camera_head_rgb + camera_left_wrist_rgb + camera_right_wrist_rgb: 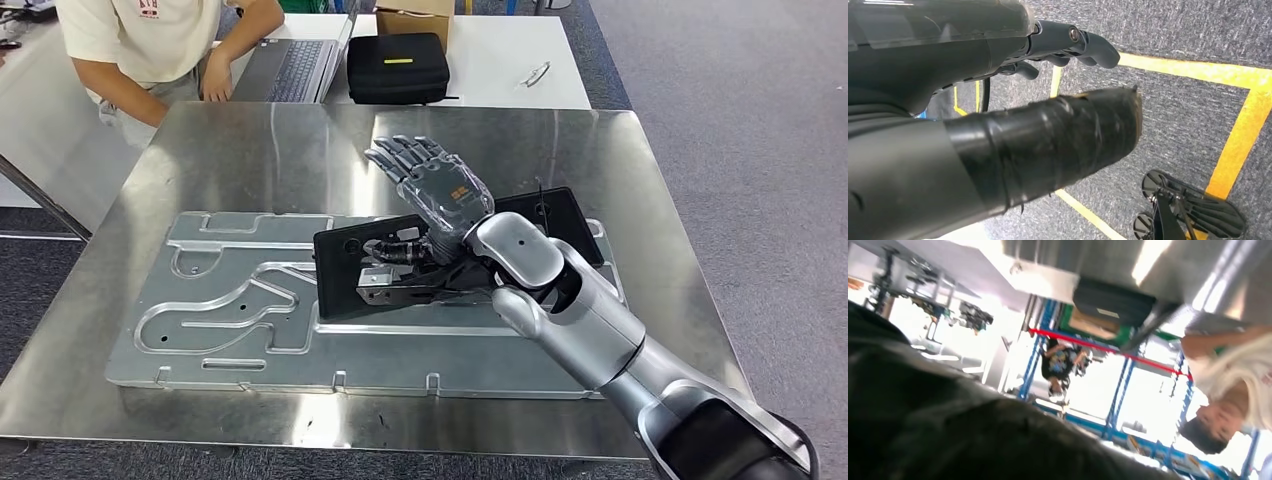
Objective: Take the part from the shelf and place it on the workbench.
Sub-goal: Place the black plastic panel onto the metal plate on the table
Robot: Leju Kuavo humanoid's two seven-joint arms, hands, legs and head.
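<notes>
On the broad polished steel surface (300, 140) lies a grey machined aluminium plate (230, 300), and across its right end the flat black rectangular part (345, 275) rests long-axis sideways, directly beneath the right hand (435, 185), whose fingers are spread flat, holding nothing.

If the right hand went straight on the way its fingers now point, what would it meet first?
The right hand points up-left over bare workbench. Nothing on the steel lies in that line; beyond the far edge, the laptop looks like the first thing, though the hand's height is unclear.
</notes>
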